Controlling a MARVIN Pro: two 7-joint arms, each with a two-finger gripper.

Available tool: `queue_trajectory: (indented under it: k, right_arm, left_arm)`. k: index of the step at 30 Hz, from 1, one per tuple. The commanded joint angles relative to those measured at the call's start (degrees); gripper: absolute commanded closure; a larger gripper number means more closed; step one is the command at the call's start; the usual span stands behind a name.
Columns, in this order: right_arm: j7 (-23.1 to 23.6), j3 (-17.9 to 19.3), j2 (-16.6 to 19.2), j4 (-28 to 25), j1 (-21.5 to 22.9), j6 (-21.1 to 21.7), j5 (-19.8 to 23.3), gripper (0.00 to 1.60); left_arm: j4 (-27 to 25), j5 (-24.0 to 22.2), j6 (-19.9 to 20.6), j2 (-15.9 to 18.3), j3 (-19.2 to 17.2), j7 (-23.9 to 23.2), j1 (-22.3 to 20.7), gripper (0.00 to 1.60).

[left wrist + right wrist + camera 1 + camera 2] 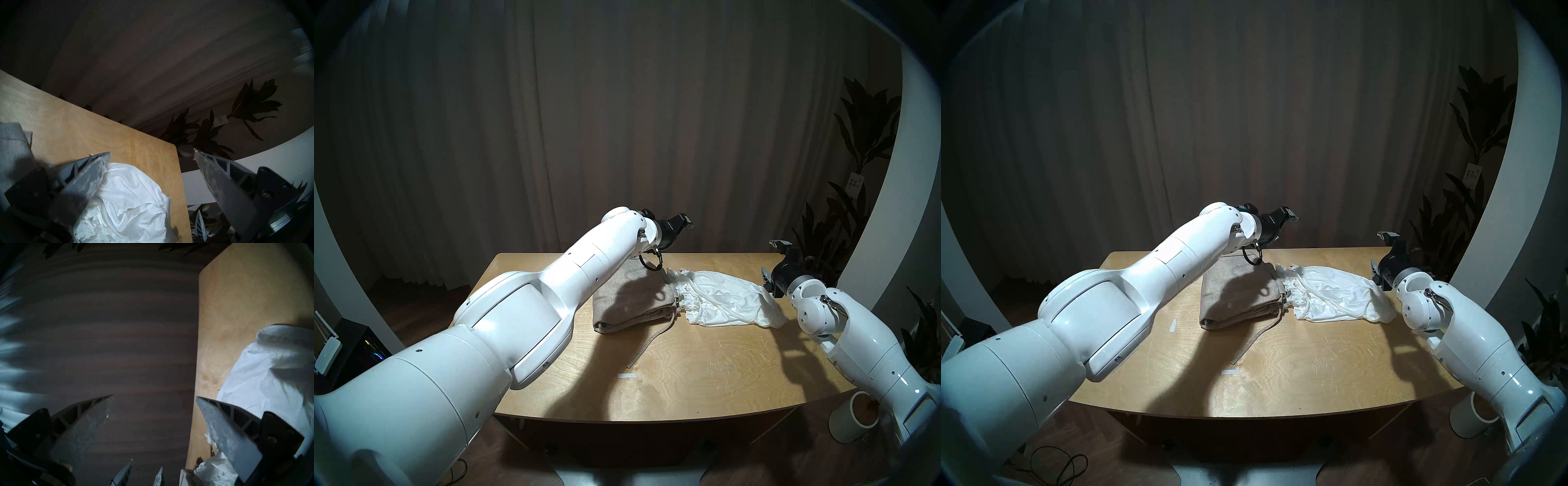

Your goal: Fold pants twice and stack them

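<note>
Nearest thing on the table (687, 390) is the long drawstring (648, 342) trailing off the grey-beige pants (633, 302), which sit folded into a tidy block, probably parked there as the base of the stack. Just beside them, edges touching, the white shorts (728, 298) lie rumpled and look only half folded, so I'd guess they're next. Both arms hang above the cloth holding nothing: the left gripper (682, 224) has its fingers spread over the far side, and the right gripper (773, 261) is spread too, by the shorts' right end. The wrist views show those empty gaps clearly, which the head views don't, though the right wrist one is pretty blurry.
</note>
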Motion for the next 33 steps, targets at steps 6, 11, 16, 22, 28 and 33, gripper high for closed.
queue_trajectory:
  k: [6, 11, 16, 22, 28, 33]
  right_arm:
    - [1.1, 1.2, 4.0, -2.9, -7.0, 0.9, 0.6, 0.00]
    - [1.7, 1.6, 5.2, -3.5, -9.1, 1.3, 0.8, 0.00]
    - [2.1, 1.9, 6.2, -3.9, -11.2, 1.7, 1.0, 0.00]
    - [2.6, 1.9, 7.8, -4.0, -14.6, 2.2, 1.2, 0.00]
    - [2.7, 1.2, 9.4, -3.5, -18.7, 2.7, 1.1, 0.00]
    - [3.1, 1.3, 10.5, -3.1, -21.3, 2.9, 1.2, 0.00]
  left_arm:
    - [-3.3, 1.3, -1.1, 5.3, -0.8, -1.8, -0.3, 0.00]
    - [-3.4, 2.2, -1.6, 7.7, -0.9, -1.8, 0.5, 0.00]
    - [-3.6, 2.8, -2.0, 9.6, -1.1, -1.9, 1.0, 0.00]
    - [-4.1, 3.6, -2.5, 11.7, -1.2, -2.1, 1.8, 0.00]
    - [-4.9, 4.4, -2.9, 13.4, -1.3, -2.5, 2.8, 0.00]
    - [-5.9, 5.0, -3.3, 14.6, -1.2, -3.0, 3.6, 0.00]
